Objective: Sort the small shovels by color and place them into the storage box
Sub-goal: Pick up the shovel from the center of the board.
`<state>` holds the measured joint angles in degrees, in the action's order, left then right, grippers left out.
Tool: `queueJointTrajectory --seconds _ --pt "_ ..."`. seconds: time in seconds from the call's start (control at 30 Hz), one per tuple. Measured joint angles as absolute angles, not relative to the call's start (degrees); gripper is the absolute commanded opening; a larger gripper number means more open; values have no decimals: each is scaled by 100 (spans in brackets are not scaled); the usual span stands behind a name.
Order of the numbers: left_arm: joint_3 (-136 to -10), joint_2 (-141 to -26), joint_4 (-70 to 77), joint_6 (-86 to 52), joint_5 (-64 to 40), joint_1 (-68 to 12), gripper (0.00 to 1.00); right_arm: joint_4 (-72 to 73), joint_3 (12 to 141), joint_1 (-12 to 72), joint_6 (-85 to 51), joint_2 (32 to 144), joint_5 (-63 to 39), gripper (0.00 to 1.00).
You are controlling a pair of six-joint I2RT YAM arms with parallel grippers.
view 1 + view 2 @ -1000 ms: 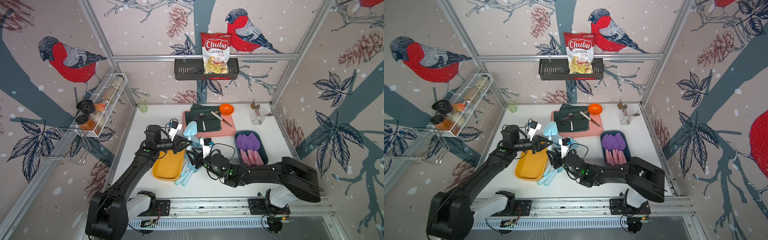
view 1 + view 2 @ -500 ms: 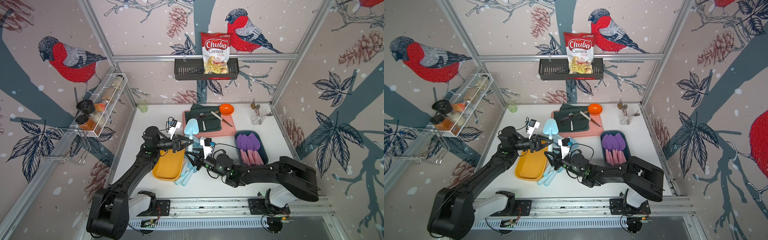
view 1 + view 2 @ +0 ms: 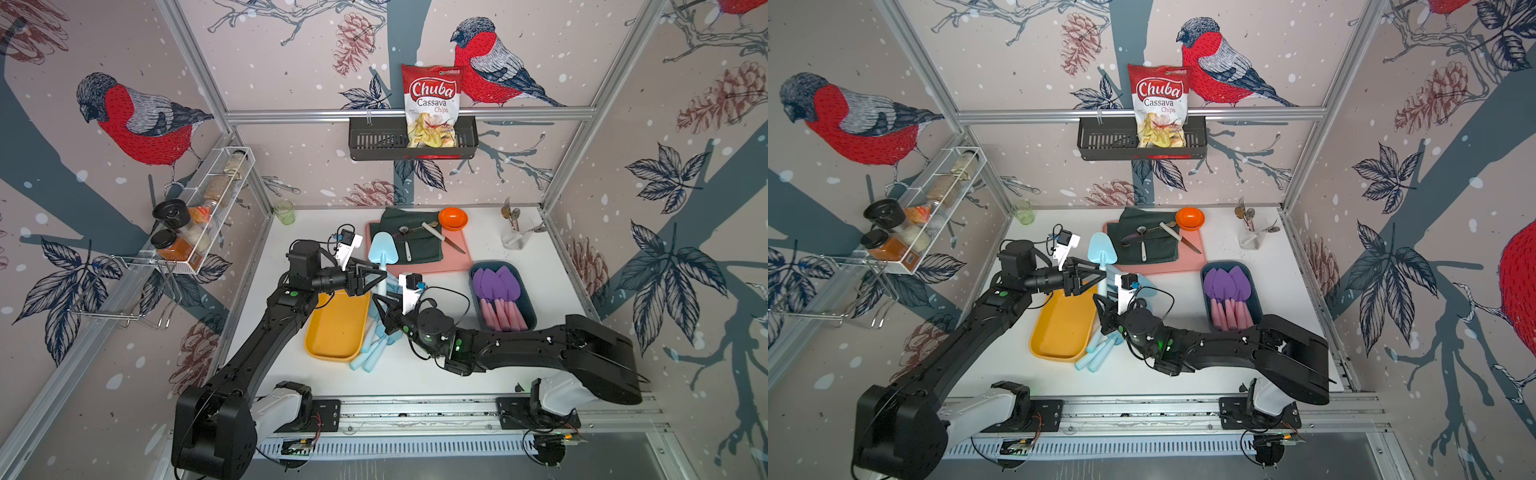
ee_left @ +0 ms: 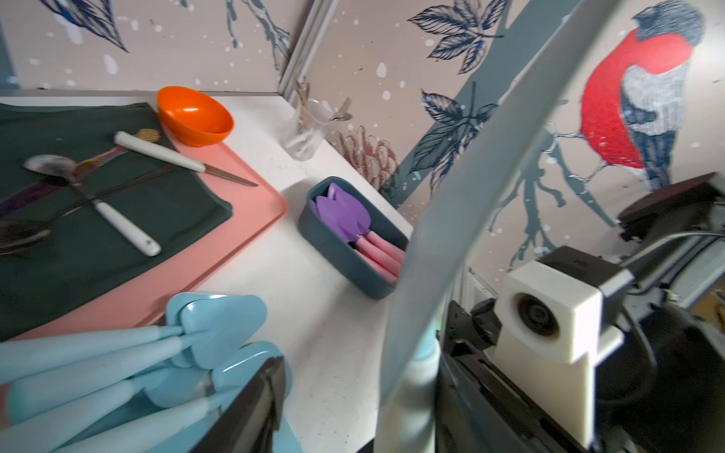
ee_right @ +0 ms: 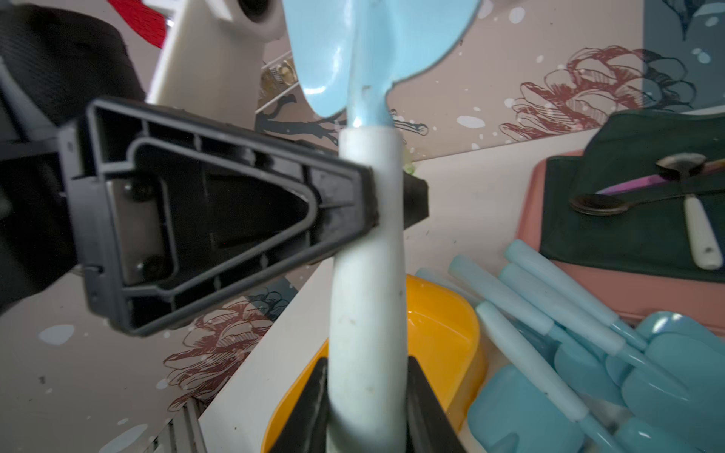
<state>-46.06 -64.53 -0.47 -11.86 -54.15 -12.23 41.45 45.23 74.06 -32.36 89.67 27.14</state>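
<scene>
One light blue shovel (image 3: 383,253) stands upright above the desk (image 3: 415,374), blade up, its handle clamped low between my right fingers (image 5: 310,415), while my left fingers (image 5: 219,219) stand apart around the handle higher up, one of them against it. The yellow tray (image 3: 332,345), where I judge it belongs, lies just below it toward my left side; purple shovels (image 3: 496,284) already lie in the dark box (image 3: 528,307).

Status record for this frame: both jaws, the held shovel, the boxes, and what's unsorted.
left gripper: jaws open around the held shovel's handle
right gripper: shut on the handle's lower end
held shovel: light blue, raised between both grippers
blue box: purple shovels inside
yellow tray: no shovels in it
unsorted: light blue shovels piled beside yellow tray
</scene>
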Motion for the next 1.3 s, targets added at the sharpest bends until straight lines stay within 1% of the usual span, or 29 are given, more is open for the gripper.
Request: queueJointTrajectory --seconds 0.17,0.27,0.4,0.9,1.0,1.3 --pt "-4939 -6425 -919 -580 -4438 -1334 62 3457 4943 7476 -3658 9268 3336 0" --pt "-5028 -6407 -1293 -336 -3774 -1500 62 3430 4960 7487 -3850 9386 3583 0" --pt "-5028 -6405 -1590 -150 -3321 -1662 62 3487 5000 7491 -4056 9513 3693 0" --pt "-5028 -6517 -1518 -266 -3205 -1811 61 3507 5301 7472 -4307 9854 3997 0" --pt "-5030 -6506 -1527 -263 -3439 -1865 61 3533 5301 7439 -4340 9874 3785 0" --pt "-5124 -6458 -1564 -152 -3474 -1890 60 3599 5210 7338 -4591 9896 3538 0"
